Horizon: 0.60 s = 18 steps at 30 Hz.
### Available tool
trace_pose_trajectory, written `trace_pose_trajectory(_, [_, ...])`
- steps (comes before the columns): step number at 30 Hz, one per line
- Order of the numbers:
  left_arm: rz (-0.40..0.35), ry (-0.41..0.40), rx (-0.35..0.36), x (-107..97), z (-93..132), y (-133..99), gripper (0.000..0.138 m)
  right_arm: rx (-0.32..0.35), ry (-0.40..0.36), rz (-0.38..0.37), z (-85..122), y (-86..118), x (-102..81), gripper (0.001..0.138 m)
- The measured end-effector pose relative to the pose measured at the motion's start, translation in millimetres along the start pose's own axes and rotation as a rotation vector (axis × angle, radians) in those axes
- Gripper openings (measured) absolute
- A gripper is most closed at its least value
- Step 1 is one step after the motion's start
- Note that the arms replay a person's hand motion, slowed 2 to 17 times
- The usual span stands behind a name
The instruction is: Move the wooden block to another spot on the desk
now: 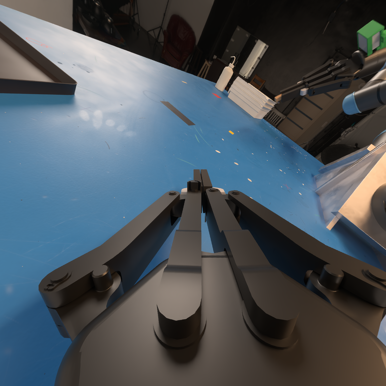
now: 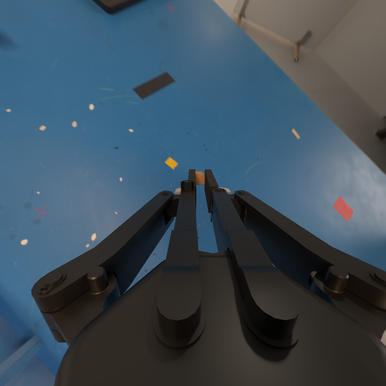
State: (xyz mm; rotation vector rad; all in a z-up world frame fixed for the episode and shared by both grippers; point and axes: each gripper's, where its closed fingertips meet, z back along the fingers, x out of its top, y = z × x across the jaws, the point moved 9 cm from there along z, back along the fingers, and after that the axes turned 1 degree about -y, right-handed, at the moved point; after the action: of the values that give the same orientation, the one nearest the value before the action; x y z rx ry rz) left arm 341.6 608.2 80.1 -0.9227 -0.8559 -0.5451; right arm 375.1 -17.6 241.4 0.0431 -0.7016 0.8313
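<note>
The small wooden block (image 2: 199, 178) sits between the fingertips of my right gripper (image 2: 200, 175), which is shut on it and holds it above the blue desk (image 2: 250, 117). In the left wrist view the right gripper (image 1: 281, 96) shows at the far right, raised in the air with the block (image 1: 278, 97) at its tip. My left gripper (image 1: 200, 174) is shut and empty, low over the blue desk (image 1: 104, 167).
A dark tray (image 1: 41, 69) lies at the far left. A white squeeze bottle (image 1: 224, 76) and a stack of white trays (image 1: 250, 98) stand at the desk's far edge. A metal arm mount (image 1: 359, 200) is at the right. Tape marks dot the desk.
</note>
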Motion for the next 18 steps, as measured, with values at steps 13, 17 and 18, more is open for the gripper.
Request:
trace_pose_trajectory(13, [-0.034, -0.018, -0.021, 0.4, -0.4, -4.4, 0.001, 0.115, -0.086, 0.115, -48.7, 84.2, 81.7, 0.012])
trace_pose_trajectory(17, [-0.039, -0.034, -0.03, 0.4, 1.2, -4.8, 0.001, 0.139, 0.014, 0.115, -86.2, 94.0, 89.4, 0.012])
trace_pose_trajectory(18, [-0.04, -0.038, -0.032, 0.4, 1.5, -4.9, 0.001, 0.144, 0.046, 0.114, -95.8, 95.2, 90.1, 0.012])
